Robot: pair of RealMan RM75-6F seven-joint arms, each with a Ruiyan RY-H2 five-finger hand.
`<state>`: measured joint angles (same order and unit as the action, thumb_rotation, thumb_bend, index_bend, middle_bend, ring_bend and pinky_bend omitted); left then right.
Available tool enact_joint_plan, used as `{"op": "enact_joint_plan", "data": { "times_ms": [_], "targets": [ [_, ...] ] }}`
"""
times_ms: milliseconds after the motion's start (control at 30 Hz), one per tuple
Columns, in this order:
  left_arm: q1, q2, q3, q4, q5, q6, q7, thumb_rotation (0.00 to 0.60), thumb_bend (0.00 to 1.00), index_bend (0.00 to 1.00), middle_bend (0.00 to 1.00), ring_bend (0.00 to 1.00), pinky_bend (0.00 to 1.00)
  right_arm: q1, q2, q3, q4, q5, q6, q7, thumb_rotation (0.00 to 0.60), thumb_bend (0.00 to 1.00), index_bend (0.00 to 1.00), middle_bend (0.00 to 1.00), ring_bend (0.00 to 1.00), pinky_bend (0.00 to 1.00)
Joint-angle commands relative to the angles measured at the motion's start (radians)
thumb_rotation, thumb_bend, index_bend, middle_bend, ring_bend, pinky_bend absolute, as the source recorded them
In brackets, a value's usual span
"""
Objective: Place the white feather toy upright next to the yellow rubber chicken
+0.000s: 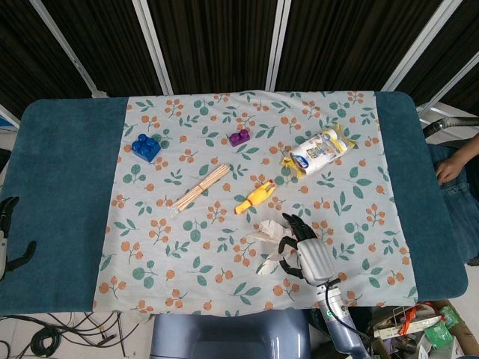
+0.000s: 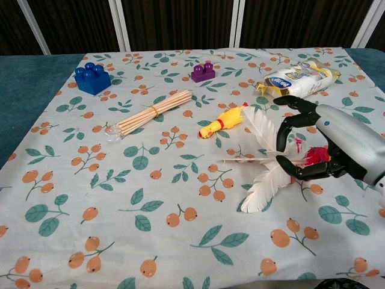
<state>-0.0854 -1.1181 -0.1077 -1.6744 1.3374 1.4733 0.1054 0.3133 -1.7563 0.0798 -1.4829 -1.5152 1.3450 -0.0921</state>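
Note:
The white feather toy [image 2: 264,180] lies on its side on the floral cloth, feathers fanned toward the left, its red base [image 2: 314,156] tucked inside my right hand [image 2: 328,144]. That hand's fingers curl over the base from above with the thumb under it, gripping it low over the table. In the head view the right hand [image 1: 305,250] covers the base, and white feathers [image 1: 266,233] stick out to its left. The yellow rubber chicken [image 1: 254,198] lies flat just beyond the feathers, also seen in the chest view [image 2: 222,123]. My left hand [image 1: 9,239] hangs off the table's left edge, fingers apart, holding nothing.
A bundle of wooden sticks [image 1: 200,187] lies left of the chicken. A blue block [image 1: 146,146] and a purple block [image 1: 239,137] sit further back. A snack bag [image 1: 318,151] lies at the back right. A person's hand [image 1: 451,168] shows at the right edge.

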Motion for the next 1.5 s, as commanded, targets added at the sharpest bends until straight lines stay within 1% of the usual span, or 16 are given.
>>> {"op": "enact_joint_plan", "data": {
  "times_ms": [33, 1067, 1267, 1500],
  "targets": [
    [0.0, 0.0, 0.0, 0.0, 0.0, 0.0, 0.0, 0.6, 0.32, 0.04, 0.06, 0.01, 0.05, 0.001, 0.001, -0.001, 0.0, 0.0, -0.001, 0.001, 0.6, 0.35, 0.61, 0.05, 0.04, 0.15],
    [0.0, 0.0, 0.0, -0.001, 0.001, 0.001, 0.001, 0.6, 0.32, 0.04, 0.06, 0.01, 0.05, 0.009, 0.002, 0.004, -0.015, -0.001, -0.003, -0.017, 0.6, 0.35, 0.61, 0.05, 0.04, 0.15],
    [0.0, 0.001, 0.001, -0.001, 0.001, 0.0, -0.001, 0.6, 0.32, 0.04, 0.06, 0.01, 0.05, 0.029, 0.01, 0.031, -0.032, 0.012, -0.021, -0.035, 0.6, 0.35, 0.62, 0.05, 0.04, 0.15],
    [0.0, 0.002, 0.001, -0.001, 0.002, 0.001, -0.003, 0.6, 0.32, 0.04, 0.06, 0.01, 0.05, 0.066, 0.048, 0.087, -0.087, 0.061, -0.073, -0.036, 0.6, 0.35, 0.62, 0.05, 0.04, 0.15]
  ]
}}
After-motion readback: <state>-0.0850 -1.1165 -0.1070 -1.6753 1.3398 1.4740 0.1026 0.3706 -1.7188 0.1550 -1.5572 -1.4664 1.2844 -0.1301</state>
